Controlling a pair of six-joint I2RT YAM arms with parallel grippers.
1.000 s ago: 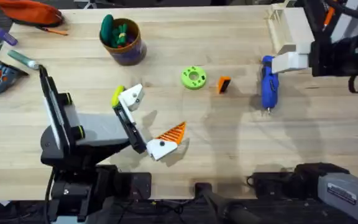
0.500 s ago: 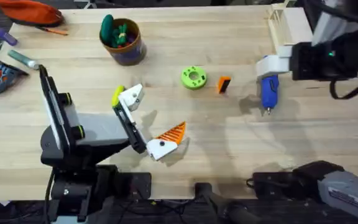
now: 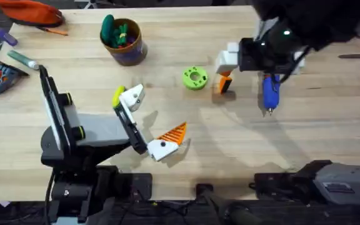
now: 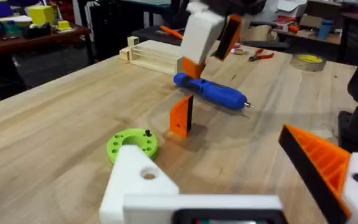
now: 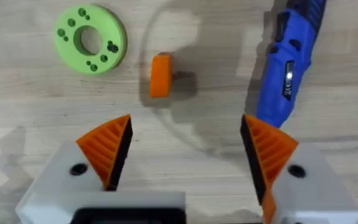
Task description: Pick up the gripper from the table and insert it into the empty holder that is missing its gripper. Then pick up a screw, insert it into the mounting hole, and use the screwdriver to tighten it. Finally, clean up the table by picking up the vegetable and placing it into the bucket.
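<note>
1. Right gripper (image 3: pixel 225 65) has swung in from the far right side of the table since a second ago and now hangs over the small orange gripper (image 3: pixel 224 84); its orange fingers (image 5: pixel 107 147) stand wide apart with nothing between them.
2. Left gripper (image 3: pixel 149 122) has not moved: it hangs above the table beside the vegetable (image 3: pixel 117 96), one side a bare white holder (image 3: pixel 132 97), the other carrying an orange finger, spread apart and holding nothing.
3. Everything else on the table lies as it did: the small orange gripper sits between the lime-green disc (image 3: pixel 194 78) and the screwdriver (image 3: pixel 270 90), apart from both; the bucket (image 3: pixel 124 39) stands well beyond the disc.
4. From the right wrist, the small orange gripper (image 5: pixel 160 75) lies ahead of the spread fingers, nearer the disc (image 5: pixel 91 39) than the screwdriver (image 5: pixel 291 65).
5. From the left wrist, the small orange gripper (image 4: pixel 181 116) stands on edge, showing a black face, with the right gripper (image 4: pixel 207 34) directly above and not touching it.
</note>
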